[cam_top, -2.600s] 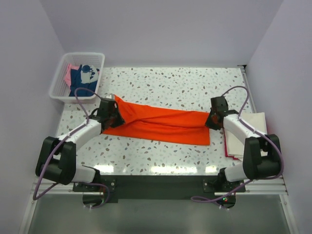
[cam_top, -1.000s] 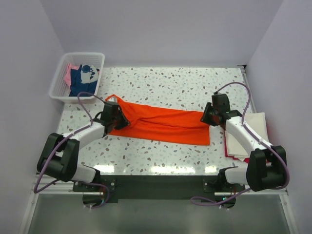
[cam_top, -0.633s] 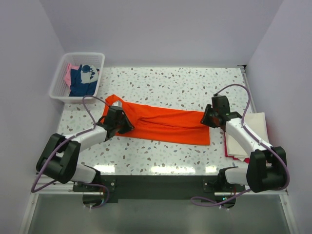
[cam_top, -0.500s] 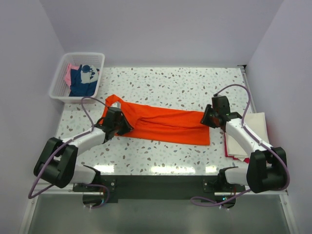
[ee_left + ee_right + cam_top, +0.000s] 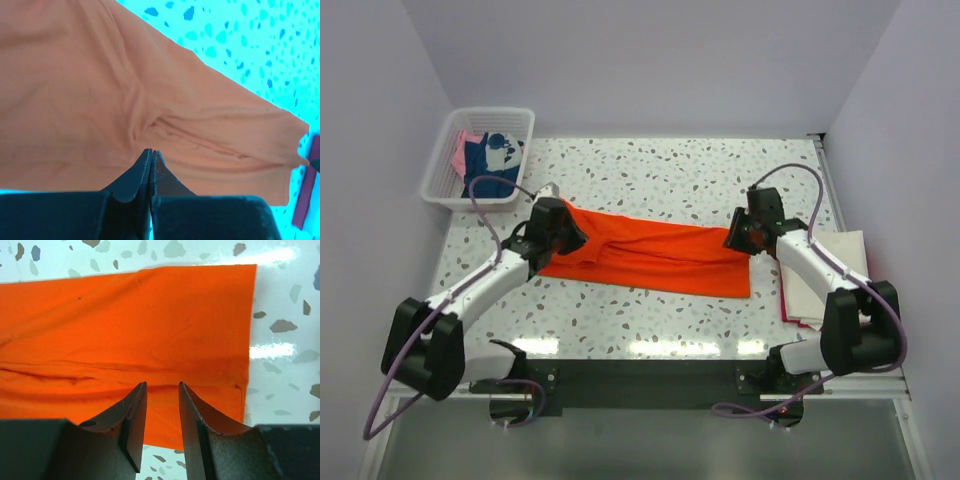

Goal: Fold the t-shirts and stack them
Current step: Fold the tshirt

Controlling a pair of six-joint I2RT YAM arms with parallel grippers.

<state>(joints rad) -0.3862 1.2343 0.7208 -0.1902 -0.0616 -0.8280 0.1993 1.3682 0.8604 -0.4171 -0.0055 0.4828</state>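
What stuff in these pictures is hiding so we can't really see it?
- Left wrist view: the left hand is shut above the orange t-shirt; the hand itself hides whether cloth is pinched.
- Top view: the right arm covers part of the folded pile, so its shirts cannot be counted.
- Top view: the clothes in the basket are bunched and too small to count.
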